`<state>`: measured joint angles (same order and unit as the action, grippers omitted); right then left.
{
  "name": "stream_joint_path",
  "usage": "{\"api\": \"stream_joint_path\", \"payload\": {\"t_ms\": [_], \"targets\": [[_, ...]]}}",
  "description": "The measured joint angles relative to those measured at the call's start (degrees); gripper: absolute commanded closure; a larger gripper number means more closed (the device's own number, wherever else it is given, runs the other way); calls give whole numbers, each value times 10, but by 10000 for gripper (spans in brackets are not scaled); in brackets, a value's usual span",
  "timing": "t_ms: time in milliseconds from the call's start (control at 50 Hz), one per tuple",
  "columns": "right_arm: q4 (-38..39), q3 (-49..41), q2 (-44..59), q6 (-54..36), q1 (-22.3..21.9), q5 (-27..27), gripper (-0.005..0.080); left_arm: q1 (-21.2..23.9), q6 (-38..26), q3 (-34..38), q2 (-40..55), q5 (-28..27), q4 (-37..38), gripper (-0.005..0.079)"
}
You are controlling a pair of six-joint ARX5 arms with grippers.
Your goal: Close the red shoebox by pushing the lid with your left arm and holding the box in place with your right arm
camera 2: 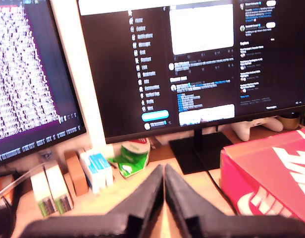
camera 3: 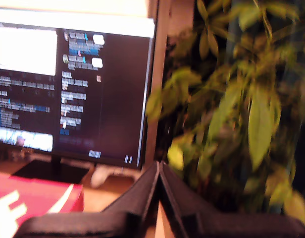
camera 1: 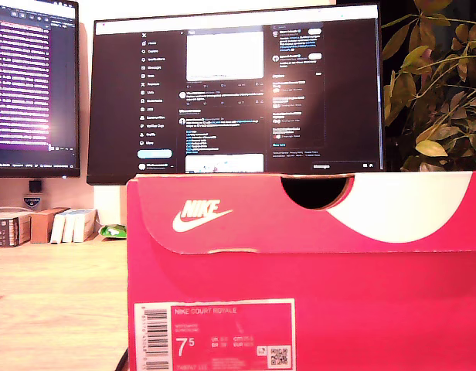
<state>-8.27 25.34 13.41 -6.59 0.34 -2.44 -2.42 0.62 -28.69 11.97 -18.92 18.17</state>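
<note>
Wooden table [camera 1: 52, 294] carries everything, two monitors at the back: big dark-screen monitor [camera 1: 238, 93] in the middle of the exterior view, second monitor [camera 1: 33, 85] full of text at the exterior view's left. Red Nike shoebox [camera 1: 315, 309] sits close to the exterior camera and fills the lower centre and right of that view; size label [camera 1: 215, 336] faces the camera. Lid [camera 1: 300, 212] is down over the box, front flap with the swoosh overlapping the box wall, semicircular notch at its top edge. Leafy plant [camera 1: 435, 85] stands behind the box at the exterior view's right. Row of small boxes [camera 1: 41, 226] and a green packet [camera 1: 112, 230] sit near the base of the second monitor. Neither arm shows in the exterior view. My first gripper [camera 2: 164, 171] is in the air above the table, fingers [camera 2: 147, 193] pressed together tip to tip, nothing between them; it points at the gap between the monitors, shoebox corner off to one side and apart from the fingers. My second gripper [camera 3: 159, 168] is also pinched closed and empty, facing the plant and the big monitor's edge; a corner of the shoebox lid shows below and apart from it. Second wrist view is blurred, so fine detail there is unreadable.
</note>
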Motion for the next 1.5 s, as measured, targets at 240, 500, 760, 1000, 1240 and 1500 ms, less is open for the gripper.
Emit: {"api": "stream_joint_path", "payload": {"t_ms": [240,500,760,1000,1240,1500], "targets": [[19,-59,-63,44,0,29,764,0,58,43,-46,40,-41,762],[40,-98,-112,51,0,59,764,0,78,88,-81,85,-63,762],[48,-152,-129,53,0,63,764,0,85,142,-108,118,-120,762],[52,-167,-129,52,0,60,764,0,91,215,-108,118,-142,762],[62,-185,-129,51,0,60,764,0,76,224,-122,120,-162,762],[48,-250,-129,47,0,60,764,0,66,274,-122,119,-153,762]]}}
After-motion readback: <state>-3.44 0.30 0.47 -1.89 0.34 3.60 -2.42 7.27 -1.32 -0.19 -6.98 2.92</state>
